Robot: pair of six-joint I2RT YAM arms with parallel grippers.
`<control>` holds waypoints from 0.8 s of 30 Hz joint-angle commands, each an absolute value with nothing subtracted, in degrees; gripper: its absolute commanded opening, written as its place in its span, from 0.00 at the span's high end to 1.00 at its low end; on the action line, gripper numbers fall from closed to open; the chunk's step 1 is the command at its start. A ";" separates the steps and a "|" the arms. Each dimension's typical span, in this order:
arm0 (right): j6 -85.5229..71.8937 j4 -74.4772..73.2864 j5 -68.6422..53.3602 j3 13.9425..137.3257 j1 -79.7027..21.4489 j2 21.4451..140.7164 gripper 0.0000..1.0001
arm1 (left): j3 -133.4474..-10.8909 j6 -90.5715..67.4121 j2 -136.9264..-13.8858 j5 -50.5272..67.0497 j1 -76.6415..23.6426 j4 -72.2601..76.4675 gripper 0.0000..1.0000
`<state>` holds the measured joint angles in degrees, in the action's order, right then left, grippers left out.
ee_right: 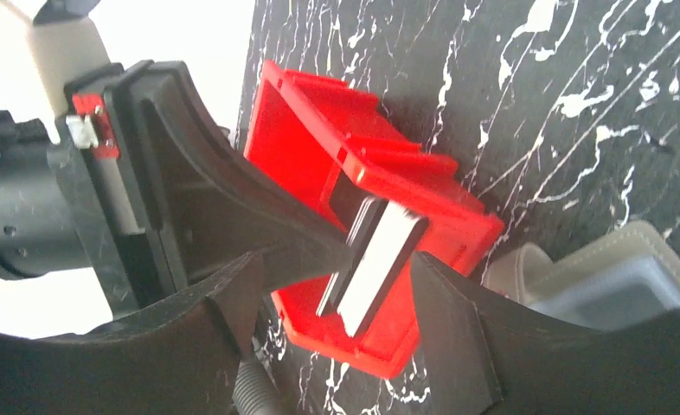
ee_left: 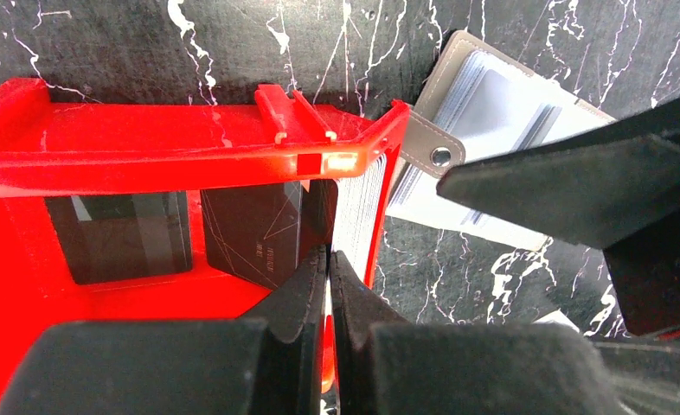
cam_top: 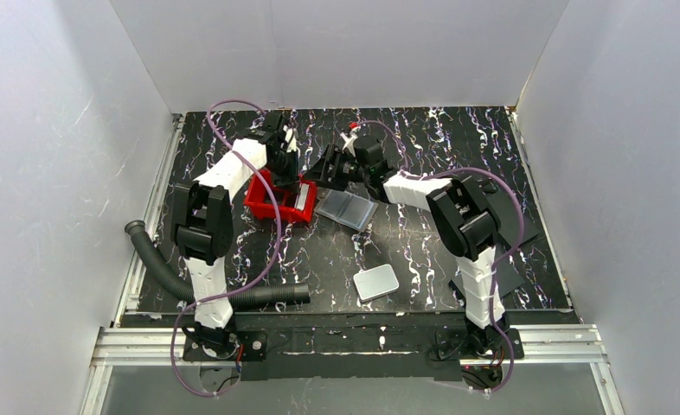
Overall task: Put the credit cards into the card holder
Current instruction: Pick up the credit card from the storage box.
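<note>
The black marbled table (cam_top: 458, 156) is giving plenty of bare surface on the far and right sides, while both arms are crowding into one small patch left of centre. There the red tray (cam_top: 263, 197) is sitting with the card holder (cam_top: 347, 208) lying open and flat just beside its right end. A white slab (cam_top: 376, 282) and a black hose (cam_top: 159, 264) are lying nearer the bases, well apart from the work. The credit cards (ee_left: 358, 207) are standing on edge as a stack against the tray's right end wall, and two dark cards (ee_left: 116, 233) are lying on its floor. The task is looking barely under way. Pale layers are showing in the holder's pockets, but whether those are cards already filed I cannot tell. The left gripper (ee_left: 330, 259) is reaching into the tray beside the stack, fingers pressed together to a slit. Whether a card edge is caught there is unclear. The right gripper (ee_right: 335, 259) is hovering spread, its fingers off the tray's right end, above the card holder. The tray wall and the two grippers are leaving little room.
</note>
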<state>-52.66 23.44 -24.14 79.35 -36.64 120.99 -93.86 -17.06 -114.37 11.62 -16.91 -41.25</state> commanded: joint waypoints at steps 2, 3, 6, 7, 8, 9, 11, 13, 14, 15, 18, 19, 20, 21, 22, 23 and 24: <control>-53.36 22.06 -23.39 83.59 -36.65 124.97 0.28 | -92.24 -16.48 -109.20 14.65 -16.14 -39.73 1.00; -53.24 21.94 -23.35 83.91 -36.65 125.33 0.28 | -92.04 -16.44 -109.06 14.97 -15.89 -39.46 1.00; -52.62 21.51 -23.66 85.01 -36.63 126.29 0.27 | -91.35 -16.61 -108.66 17.03 -15.36 -38.84 1.00; -52.50 21.28 -23.81 85.40 -36.65 126.70 0.25 | -91.04 -16.59 -108.43 17.45 -15.18 -38.62 1.00; -52.39 21.19 -23.89 85.67 -36.64 127.00 0.24 | -90.59 -16.61 -108.18 17.94 -14.95 -38.19 1.00; -52.34 21.18 -24.07 85.88 -36.57 127.32 0.24 | -90.10 -16.61 -107.92 18.47 -14.72 -37.60 1.00; -52.50 21.73 -24.73 86.16 -36.58 127.98 0.23 | -89.31 -16.68 -107.59 19.49 -14.26 -37.01 1.00; -53.17 22.50 -25.23 86.41 -36.58 128.51 0.23 | -88.97 -16.70 -107.43 20.29 -13.92 -36.59 1.00; -53.34 22.72 -25.37 86.59 -36.60 128.76 0.23 | -88.87 -16.70 -107.48 20.56 -13.86 -36.52 1.00; -53.58 22.97 -25.51 86.66 -36.61 128.96 0.23 | -88.85 -16.70 -107.56 20.94 -13.87 -36.48 1.00; -54.70 24.26 -25.97 86.67 -36.59 129.41 0.22 | -88.82 -16.66 -107.75 21.89 -13.89 -36.33 1.00; -55.02 24.82 -26.05 86.47 -36.63 129.39 0.20 | -88.80 -16.62 -107.76 21.96 -13.82 -36.31 1.00; -55.31 25.05 -25.90 86.41 -36.65 129.39 0.20 | -88.84 -16.61 -107.83 22.07 -13.83 -36.30 1.00; -55.36 25.08 -25.77 86.46 -36.61 129.51 0.19 | -88.86 -16.53 -107.84 22.18 -13.83 -36.30 1.00; -55.39 24.87 -25.75 86.67 -36.61 129.71 0.19 | -88.78 -16.52 -107.84 22.34 -13.79 -36.30 1.00; -55.45 24.61 -25.75 86.92 -36.58 129.92 0.19 | -88.77 -16.46 -107.84 22.38 -13.80 -36.30 1.00; -55.59 24.46 -25.88 87.08 -36.56 130.14 0.19 | -88.81 -16.44 -107.84 22.41 -13.77 -36.30 1.00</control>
